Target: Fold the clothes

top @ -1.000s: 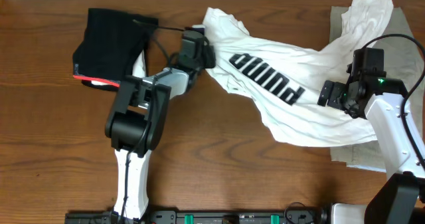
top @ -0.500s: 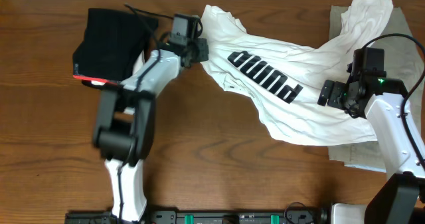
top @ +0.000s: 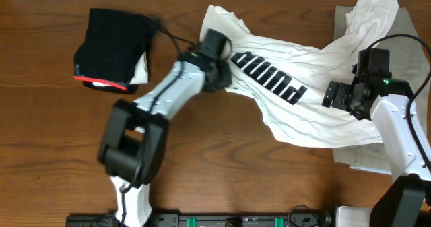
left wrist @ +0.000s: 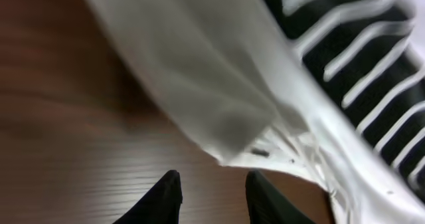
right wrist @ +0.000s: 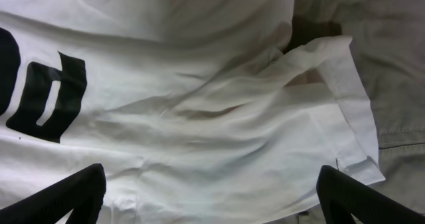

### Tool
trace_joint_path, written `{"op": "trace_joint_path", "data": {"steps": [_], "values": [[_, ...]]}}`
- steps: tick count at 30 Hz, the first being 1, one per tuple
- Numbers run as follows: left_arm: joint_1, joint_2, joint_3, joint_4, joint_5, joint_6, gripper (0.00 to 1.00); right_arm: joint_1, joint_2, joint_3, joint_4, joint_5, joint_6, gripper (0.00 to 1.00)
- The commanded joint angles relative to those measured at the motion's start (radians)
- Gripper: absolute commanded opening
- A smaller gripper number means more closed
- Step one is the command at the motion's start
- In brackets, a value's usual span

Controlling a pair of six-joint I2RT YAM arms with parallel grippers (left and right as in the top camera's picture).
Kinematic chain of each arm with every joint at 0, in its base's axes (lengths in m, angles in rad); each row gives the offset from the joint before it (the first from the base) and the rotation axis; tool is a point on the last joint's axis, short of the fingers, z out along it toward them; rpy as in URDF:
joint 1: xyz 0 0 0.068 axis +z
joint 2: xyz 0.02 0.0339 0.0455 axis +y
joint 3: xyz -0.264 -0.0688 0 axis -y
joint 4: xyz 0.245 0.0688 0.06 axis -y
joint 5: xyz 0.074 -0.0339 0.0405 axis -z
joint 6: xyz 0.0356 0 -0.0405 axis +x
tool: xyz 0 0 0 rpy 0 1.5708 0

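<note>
The table (top: pixel 269 186) carries the shirt (top: pixel 316 119), rumpled from its middle to its right side. Your right hand (right wrist: pixel 211 184) gapes wide above the folds. Your left hand (left wrist: pixel 212 184), parted and empty, hangs just beside the shirt's edge. Pinch one layer only, then pull flat.

The tabletop (top: pixel 269 180) is smooth, fine-grained wood with a faint sheen. The white T-shirt (top: pixel 316 119) is soft, creased cloth with matt black print; the black garment (top: pixel 111 42) and grey-beige garment (right wrist: pixel 392 71) are matt cloth.
</note>
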Motion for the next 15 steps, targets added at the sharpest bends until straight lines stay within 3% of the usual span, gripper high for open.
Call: {"op": "trace_joint_path", "data": {"steps": [1, 8, 15], "values": [[-0.035, 0.023, 0.0, 0.05, -0.007, -0.039, 0.35, -0.012, 0.003, 0.006, 0.003, 0.011, 0.015, 0.99], [-0.051, 0.04, 0.0, 0.089, -0.107, -0.126, 0.36, -0.012, 0.004, 0.005, 0.003, 0.01, 0.015, 0.99], [-0.052, 0.048, 0.0, 0.085, -0.143, -0.128, 0.4, -0.012, 0.004, 0.005, 0.005, 0.01, 0.015, 0.99]]}}
